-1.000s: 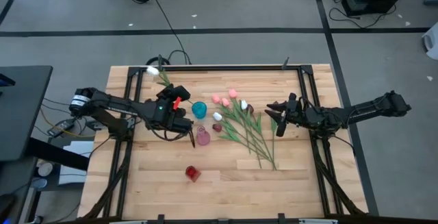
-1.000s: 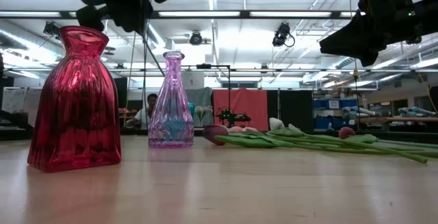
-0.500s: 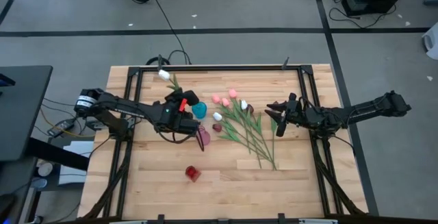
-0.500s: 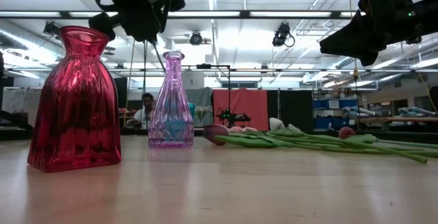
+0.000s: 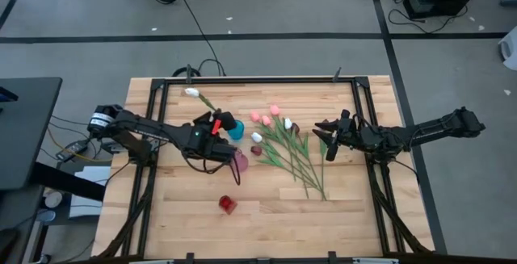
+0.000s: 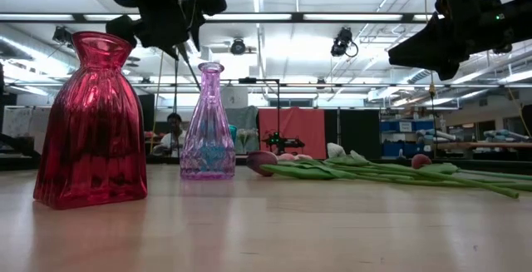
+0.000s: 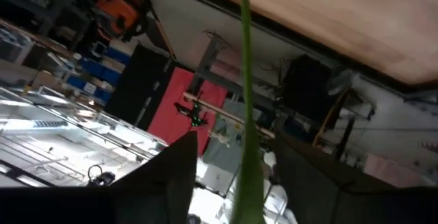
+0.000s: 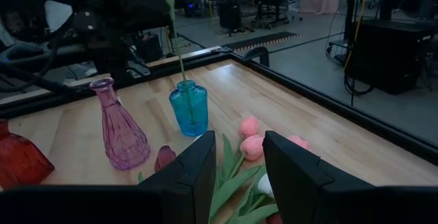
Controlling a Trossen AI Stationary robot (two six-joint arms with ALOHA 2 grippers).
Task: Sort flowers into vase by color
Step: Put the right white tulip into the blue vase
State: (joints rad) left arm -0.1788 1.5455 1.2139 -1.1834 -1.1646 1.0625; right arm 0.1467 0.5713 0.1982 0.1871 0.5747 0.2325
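Note:
A white tulip stands slanted with the lower end of its stem inside the blue vase; its head leans toward the table's far left. My left gripper hovers above that vase, open. Its fingers stand on either side of the green stem, apart from it. The other flowers, pink, white and maroon, lie in a loose pile on the table right of the vases. My right gripper waits open above the pile's right side, holding nothing.
A pink vase stands just near of the blue one, and a red vase nearer the table's front edge. A black frame rail runs around the table. A person sits in the room beyond.
My left gripper has moved toward the table's right, to the blue vase, carrying the white tulip along. The tulip's head has shifted right and nearer with it, and the stem's lower end now stands in the blue vase.

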